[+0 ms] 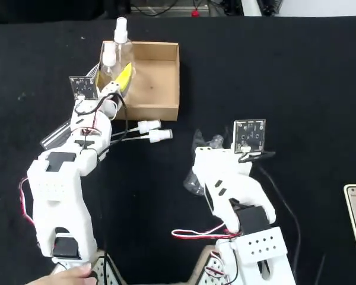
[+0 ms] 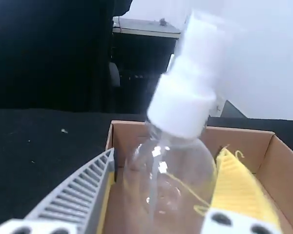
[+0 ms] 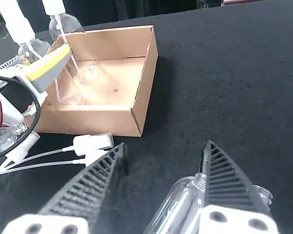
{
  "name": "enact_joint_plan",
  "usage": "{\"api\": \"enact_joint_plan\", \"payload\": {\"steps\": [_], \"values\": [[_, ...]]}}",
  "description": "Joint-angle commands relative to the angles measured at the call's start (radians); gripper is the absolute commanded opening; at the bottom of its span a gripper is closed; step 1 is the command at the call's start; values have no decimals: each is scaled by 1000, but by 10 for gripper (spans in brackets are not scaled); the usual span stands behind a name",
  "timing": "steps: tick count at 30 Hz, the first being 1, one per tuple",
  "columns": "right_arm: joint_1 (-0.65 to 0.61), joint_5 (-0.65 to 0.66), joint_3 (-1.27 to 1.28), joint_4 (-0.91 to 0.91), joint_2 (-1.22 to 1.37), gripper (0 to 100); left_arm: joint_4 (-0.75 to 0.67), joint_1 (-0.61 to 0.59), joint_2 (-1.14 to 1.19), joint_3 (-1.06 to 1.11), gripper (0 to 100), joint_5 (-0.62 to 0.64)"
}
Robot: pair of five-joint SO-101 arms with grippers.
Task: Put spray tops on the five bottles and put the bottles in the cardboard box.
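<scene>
Fingers (image 2: 83, 190) of the left gripper (image 2: 167, 153) clamp a clear plastic bottle with a white spray top (image 2: 178, 122) over the brown cardboard box (image 2: 244, 141). The high view adds a second capped bottle (image 1: 123, 47) standing in the box and two loose white spray tops (image 1: 154, 130) just before it. The right wrist view shows the right gripper (image 3: 163, 146) spread wide around an uncapped clear bottle (image 3: 178, 204) lying on the black table (image 3: 234, 73).

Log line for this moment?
left gripper holds capped bottle in box | right gripper open over uncapped bottle | two tops loose
</scene>
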Motion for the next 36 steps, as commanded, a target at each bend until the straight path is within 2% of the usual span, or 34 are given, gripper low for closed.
{"api": "enact_joint_plan", "payload": {"steps": [1,5,9,18,29,36], "values": [[-11,0,-4,-26,-4,237,-34,-15,-14,-31,325,-8],[-11,0,-4,-26,-4,237,-43,-18,-17,-33,327,-9],[-11,0,-4,-26,-4,237,-109,-16,-57,5,325,-9],[-11,0,-4,-26,-4,237,-106,-18,-203,140,328,-9],[-11,0,-4,-26,-4,237,-110,-18,-235,159,328,-11],[-9,0,-4,-26,-4,237,-112,-18,-269,248,329,-11]]}}
